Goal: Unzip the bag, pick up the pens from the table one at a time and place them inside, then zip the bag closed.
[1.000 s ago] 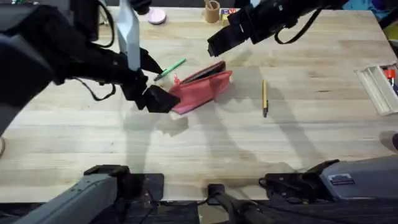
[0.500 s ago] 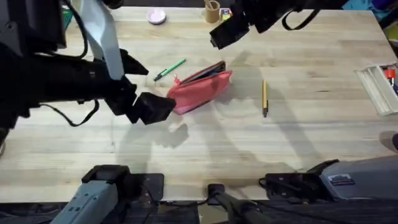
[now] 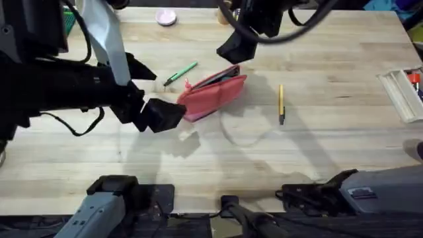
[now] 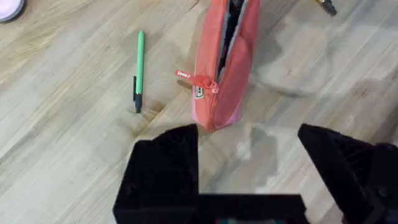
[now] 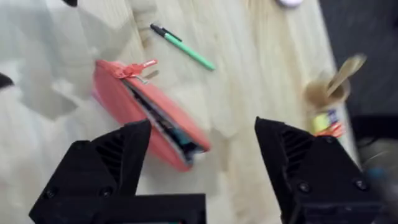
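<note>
The coral-pink bag (image 3: 213, 94) lies mid-table with its zipper open along the top and a dark inside showing (image 4: 231, 25). Its red zipper pull (image 4: 198, 79) sits at the end nearest my left gripper. The green pen (image 3: 180, 73) lies just behind the bag's left end. To the bag's right lies the yellow pen (image 3: 281, 103). My left gripper (image 3: 168, 94) is open and empty, just left of the bag's end (image 4: 249, 168). My right gripper (image 3: 231, 49) hovers above and behind the bag, open and empty (image 5: 202, 155).
A clear plastic case with a red marker (image 3: 404, 92) lies at the right edge. A small wooden holder (image 3: 226, 12) and a pink round disc (image 3: 166, 18) stand at the back. Bare table (image 3: 218, 165) stretches in front of the bag.
My left gripper has drawn back leftward, off the bag's end. The right arm has swung round, its gripper now slightly higher behind the bag. Bag and pens stay put.
</note>
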Robot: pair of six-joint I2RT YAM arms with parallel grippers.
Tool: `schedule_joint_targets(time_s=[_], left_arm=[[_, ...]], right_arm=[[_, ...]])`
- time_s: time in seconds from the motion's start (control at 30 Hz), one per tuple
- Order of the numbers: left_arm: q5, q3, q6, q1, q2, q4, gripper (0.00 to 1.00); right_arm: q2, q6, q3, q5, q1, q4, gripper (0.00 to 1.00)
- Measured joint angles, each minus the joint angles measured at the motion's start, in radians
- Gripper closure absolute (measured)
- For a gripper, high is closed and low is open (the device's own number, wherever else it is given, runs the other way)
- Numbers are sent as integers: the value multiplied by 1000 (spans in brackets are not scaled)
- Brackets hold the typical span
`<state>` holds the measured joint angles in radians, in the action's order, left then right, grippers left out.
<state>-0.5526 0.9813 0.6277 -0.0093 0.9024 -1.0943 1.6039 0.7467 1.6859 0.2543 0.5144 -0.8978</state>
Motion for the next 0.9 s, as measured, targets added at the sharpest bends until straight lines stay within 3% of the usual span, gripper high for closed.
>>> schedule_joint_targets(time_s=[0.23,0.7,0.73,0.9], left_arm=[[0,0,0,0,0,0,6],[0,0,0,0,0,-1,6],[0,0,0,0,0,-2,6],[0,0,0,0,0,-2,6]], right_arm=[[0,330,2,-3,1,77,5],[12,436,2,-3,14,-38,16],[18,438,2,-3,14,-39,61],[56,440,2,-4,22,-48,510]])
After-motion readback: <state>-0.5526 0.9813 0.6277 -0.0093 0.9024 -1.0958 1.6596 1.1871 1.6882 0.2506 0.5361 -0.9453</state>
